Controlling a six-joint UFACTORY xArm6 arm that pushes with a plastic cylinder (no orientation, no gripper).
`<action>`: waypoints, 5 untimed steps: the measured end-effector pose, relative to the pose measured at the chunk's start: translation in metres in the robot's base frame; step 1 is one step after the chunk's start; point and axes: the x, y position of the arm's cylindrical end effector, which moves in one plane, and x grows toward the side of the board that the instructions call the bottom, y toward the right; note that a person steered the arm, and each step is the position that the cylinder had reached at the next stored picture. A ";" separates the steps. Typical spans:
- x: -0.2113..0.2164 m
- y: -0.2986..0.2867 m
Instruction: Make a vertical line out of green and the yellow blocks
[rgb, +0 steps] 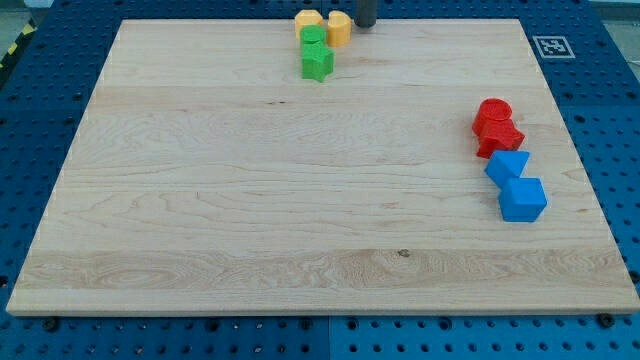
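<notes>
Two yellow blocks sit at the view's top edge of the board: one (308, 19) on the left and one (339, 28) just right of it. Right below the left yellow block lie two green blocks, a round-topped one (314, 38) and a star-like one (317, 62), forming a short column. My tip (365, 24) is a dark rod end at the view's top, just right of the right yellow block, close to it or touching it.
Two red blocks (494, 114) (501, 137) and two blue blocks (508, 165) (522, 198) form a column near the board's right edge. The wooden board (300, 200) lies on a blue pegboard table; a marker tag (552, 46) sits at the top right.
</notes>
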 end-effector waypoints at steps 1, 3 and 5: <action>0.000 -0.008; 0.001 -0.035; 0.001 -0.050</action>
